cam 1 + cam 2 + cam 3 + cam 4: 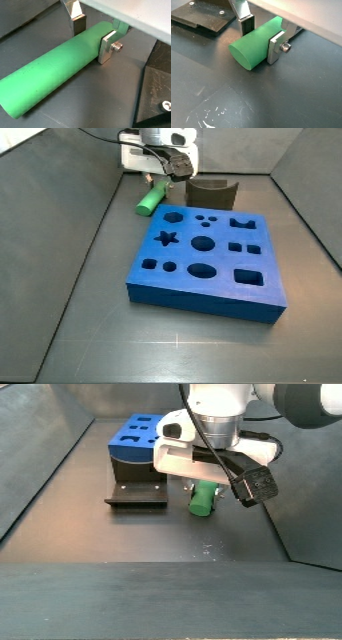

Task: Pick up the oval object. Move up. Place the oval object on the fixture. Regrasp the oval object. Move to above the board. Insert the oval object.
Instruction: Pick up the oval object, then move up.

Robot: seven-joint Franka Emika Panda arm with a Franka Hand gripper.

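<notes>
The oval object (pixel 57 70) is a smooth bright green rod lying on the dark floor, seen also at the oval object (pixel 150 198) and the oval object (pixel 202 499). My gripper (pixel 92 36) is down at floor level near one end of it and shut on it. The far finger's dark pad sits against one side and the near silver plate lies flat on the other, as the gripper (pixel 262 36) also shows. The fixture (pixel 210 192) stands behind the blue board (pixel 207 263), just right of the rod. In a side view the fixture (pixel 138 492) is left of the rod.
Grey walls close in the work floor on both sides. The fixture's dark base plate (pixel 155 92) lies close to the rod, and the base plate (pixel 201 19) shows beyond its cut end. Scuff marks (pixel 218 112) mark the floor.
</notes>
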